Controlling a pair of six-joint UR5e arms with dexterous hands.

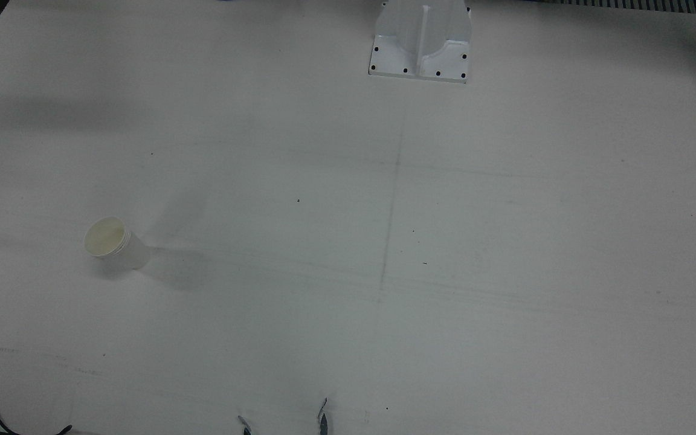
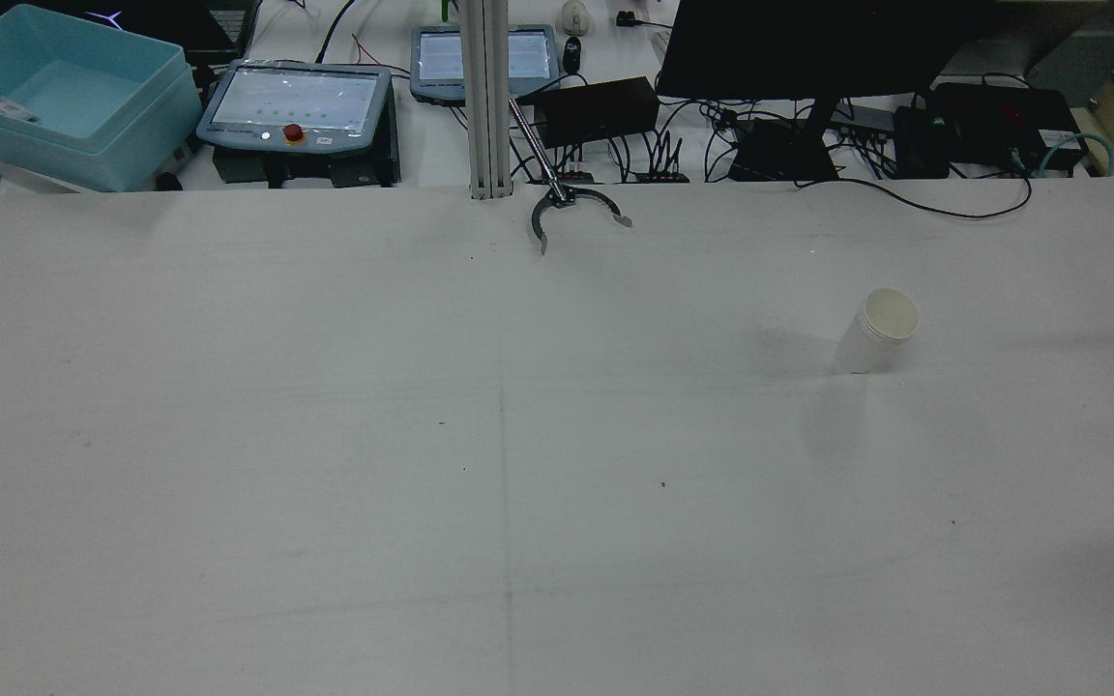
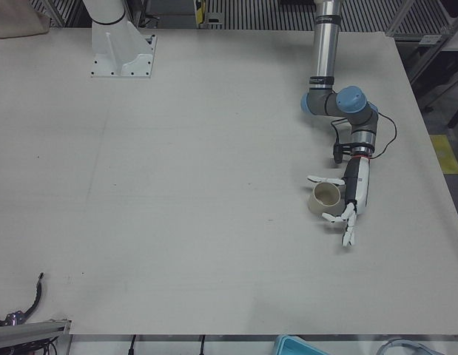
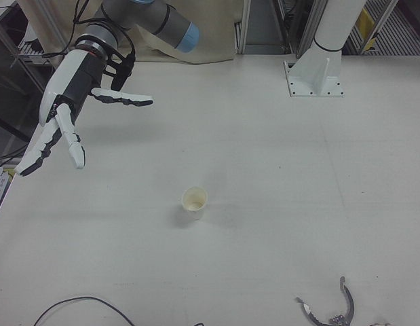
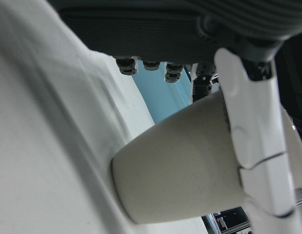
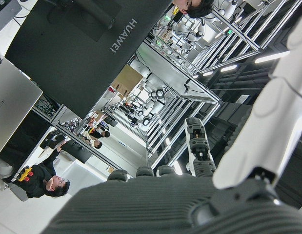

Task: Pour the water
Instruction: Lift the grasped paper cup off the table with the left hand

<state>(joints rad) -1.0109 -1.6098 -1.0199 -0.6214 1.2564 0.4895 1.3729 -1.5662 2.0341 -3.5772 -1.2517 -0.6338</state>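
A white paper cup (image 3: 324, 199) stands upright on the table between the thumb and fingers of my left hand (image 3: 345, 208). The fingers are straight and apart. In the left hand view one finger (image 5: 255, 146) lies across the cup's side (image 5: 180, 170); I cannot tell if it presses on it. A second white paper cup (image 4: 195, 201) stands alone on the right half of the table and also shows in the front view (image 1: 115, 244) and the rear view (image 2: 877, 332). My right hand (image 4: 60, 122) is open, fingers spread, raised above the table's edge, well away from that cup.
An arm pedestal (image 1: 420, 45) is bolted at the robot's side of the table. A grey claw tool (image 2: 571, 208) lies at the operators' edge. A teal bin (image 2: 64, 92), teach pendants and a monitor (image 2: 808, 43) stand beyond it. A black cable (image 4: 74, 305) lies there.
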